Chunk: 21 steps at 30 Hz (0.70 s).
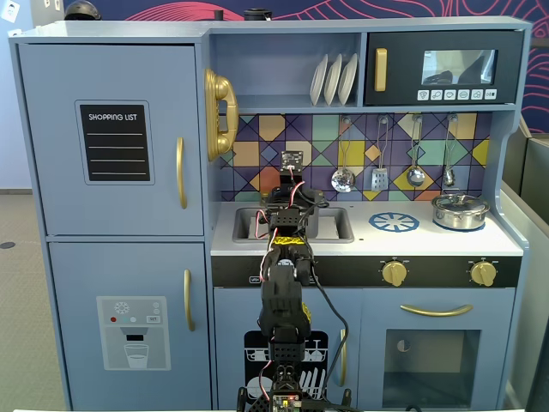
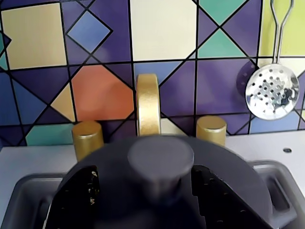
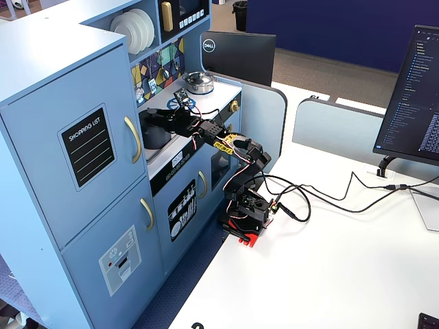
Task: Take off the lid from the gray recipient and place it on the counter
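Frontally, in a fixed view, the arm hides the sink (image 1: 339,225); the silver pot (image 1: 460,210) sits apart on the counter (image 1: 429,243). Wrist view: the gripper (image 2: 159,179) is open around the lid (image 2: 160,157) knob. Another fixed view puts the gray recipient (image 3: 155,133) beneath. The lid is still on; next, grip it, lift it and carry it sideways to bare counter.

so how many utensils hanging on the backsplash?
4, in a row right of the sink in a fixed view: skimmer, grater, ladle, and a fourth above the silver pot. None seem hidden.
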{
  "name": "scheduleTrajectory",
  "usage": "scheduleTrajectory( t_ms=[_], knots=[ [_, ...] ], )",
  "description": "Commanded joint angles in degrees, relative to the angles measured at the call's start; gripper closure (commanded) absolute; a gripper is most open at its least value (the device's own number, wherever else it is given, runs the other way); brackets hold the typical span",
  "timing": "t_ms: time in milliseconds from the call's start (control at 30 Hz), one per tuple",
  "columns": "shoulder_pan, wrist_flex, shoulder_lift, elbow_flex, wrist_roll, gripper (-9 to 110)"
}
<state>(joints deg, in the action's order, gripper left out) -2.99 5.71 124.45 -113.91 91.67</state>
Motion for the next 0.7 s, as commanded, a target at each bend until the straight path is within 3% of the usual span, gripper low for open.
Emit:
scheduleTrajectory(
  t_ms=[0, 233, 400, 667],
  knots=[
    [-0.18, -2.72, -1.41, 5.10, 0.09, 86],
    [-0.09, -4.48, -2.37, 4.48, -0.09, 88],
    [0.09, -5.10, -3.16, 4.48, -0.44, 102],
    [0.88, -7.65, -3.43, 5.89, -0.88, 102]
  ],
)
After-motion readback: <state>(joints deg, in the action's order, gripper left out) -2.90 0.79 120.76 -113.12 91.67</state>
